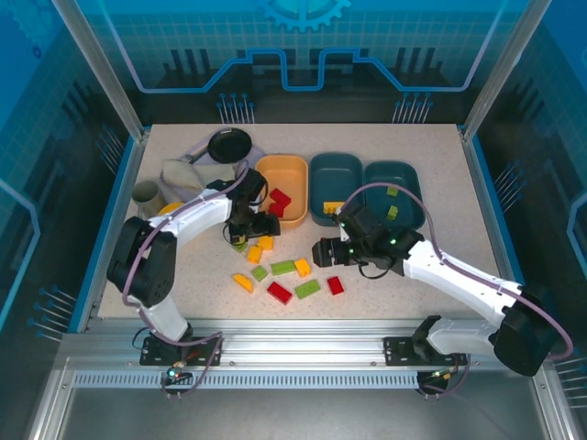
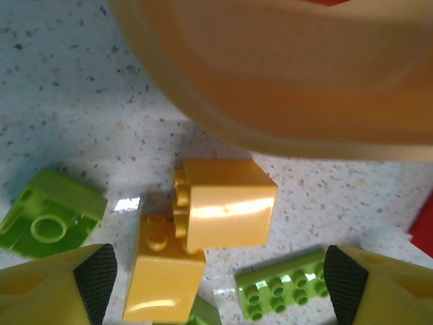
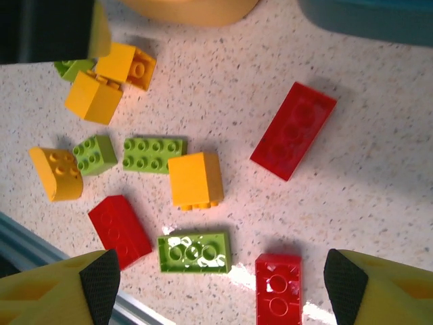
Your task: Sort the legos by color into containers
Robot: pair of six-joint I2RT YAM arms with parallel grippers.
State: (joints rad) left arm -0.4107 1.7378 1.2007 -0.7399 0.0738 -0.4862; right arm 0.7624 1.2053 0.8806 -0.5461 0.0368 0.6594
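Above the rail (image 1: pixel 303 348), the left arm (image 1: pixel 197 218) and the right arm (image 1: pixel 451 272) had white shells between black joints, and black bases bolted to that rail. A grey-lilac cable (image 1: pixel 385 185) looped along each. Small green lights (image 1: pixel 393 240) glowed on the right arm's black wrist. Each arm's fingers (image 2: pixel 40 291) were yellow wedges faced with black dimpled pads (image 2: pixel 95 271).

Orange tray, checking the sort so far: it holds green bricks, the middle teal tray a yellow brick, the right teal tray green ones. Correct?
No. The top external view shows red bricks in the orange tray, not green. The middle teal tray does hold a yellow brick and the right teal tray green bricks.
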